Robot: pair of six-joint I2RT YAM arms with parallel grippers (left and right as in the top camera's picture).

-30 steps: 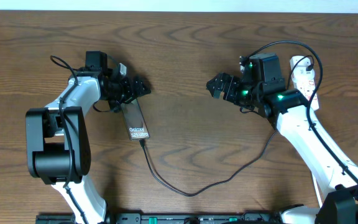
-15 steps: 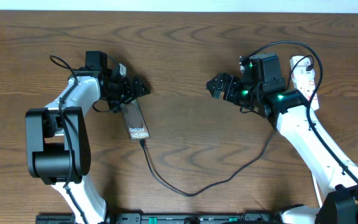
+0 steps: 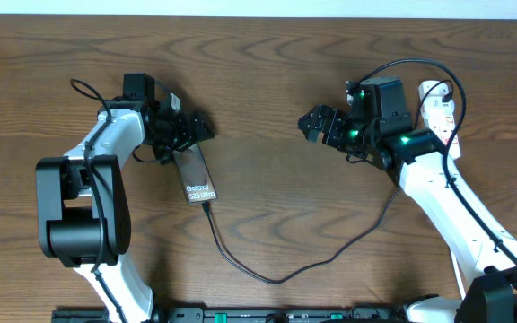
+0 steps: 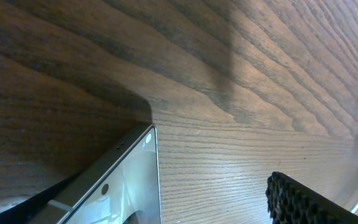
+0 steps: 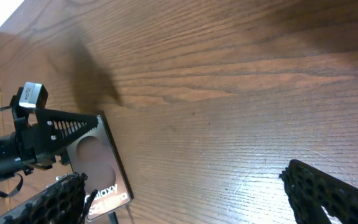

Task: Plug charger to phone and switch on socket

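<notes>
The socket (image 3: 435, 112) is lying far right, long axis running front-to-back, behind the right gripper (image 3: 311, 123), which is gaping wide and empty, pointing away from it, while the left gripper (image 3: 196, 127) is sitting at the top end of the phone (image 3: 196, 173), grip unclear tbh.

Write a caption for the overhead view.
Left gripper at the phone's far end, charger trailing from its near end; right gripper open, socket beside its arm.

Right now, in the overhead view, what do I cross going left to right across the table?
Dark flat rectangular smartphone with white lettering → right gripper → white elongated power strip. Left out: the left gripper, overlapping the smartphone, and the long thin black cable, spanning from the smartphone to past the right gripper.
</notes>
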